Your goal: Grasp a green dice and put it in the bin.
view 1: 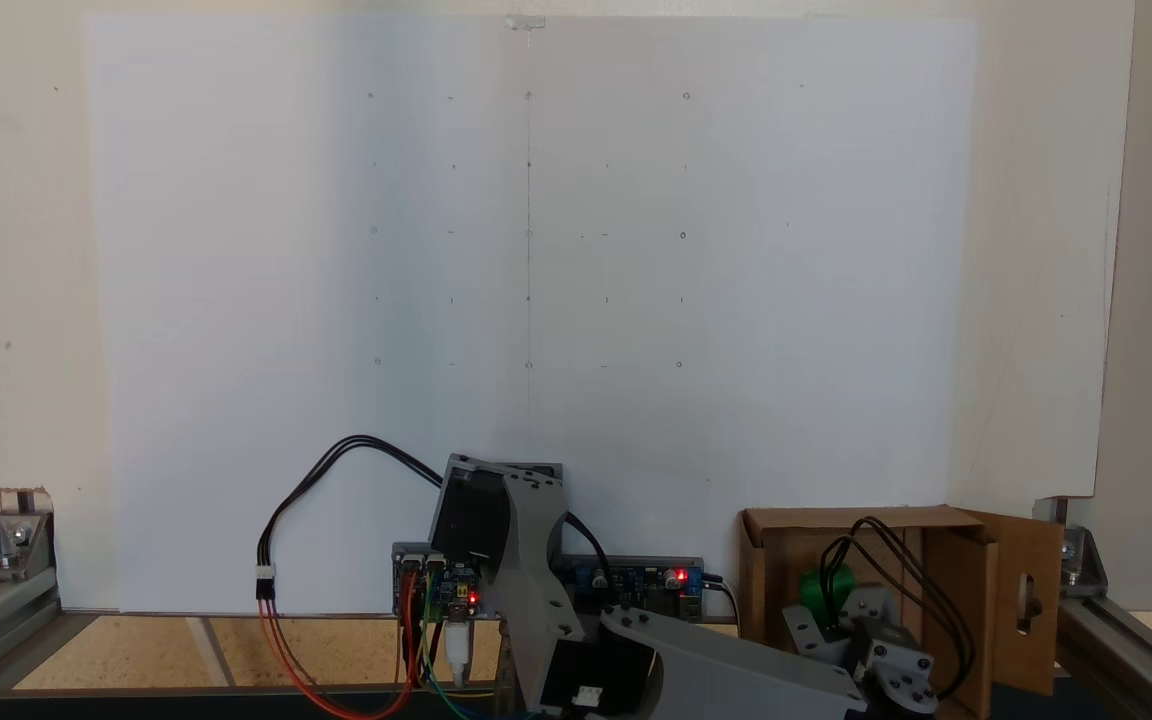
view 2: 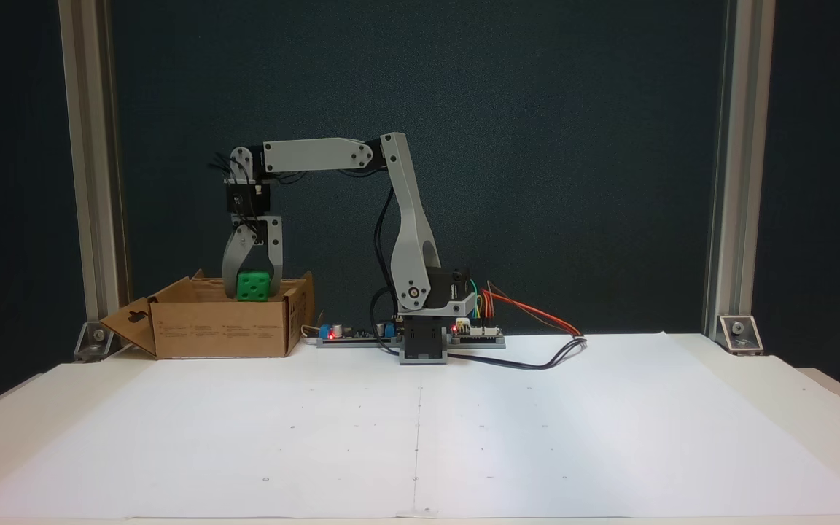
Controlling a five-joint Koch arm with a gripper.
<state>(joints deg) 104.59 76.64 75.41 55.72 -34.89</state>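
The claw (view 2: 252, 288) is clamped on the green dice (view 2: 253, 286), one finger on each flat side. Right below it sits the open bin (view 2: 219, 328) on the tabletop (view 2: 420, 430). The dice looks light, hard and a bit slippery.

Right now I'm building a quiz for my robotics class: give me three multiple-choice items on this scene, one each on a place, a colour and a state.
1. Where is the green dice?
A. on the white paper
B. between the pincer's jaws over the bin
C. beside the circuit board

2. What colour is the bin?
A. brown
B. blue
C. white

3. What is the pincer doing?
A. open and empty
B. shut on the dice
C. resting on the table

Answers: 1 B, the dice sits at the box's rim, clamped; 2 A, plain cardboard; 3 B, both fingers flank the cube.
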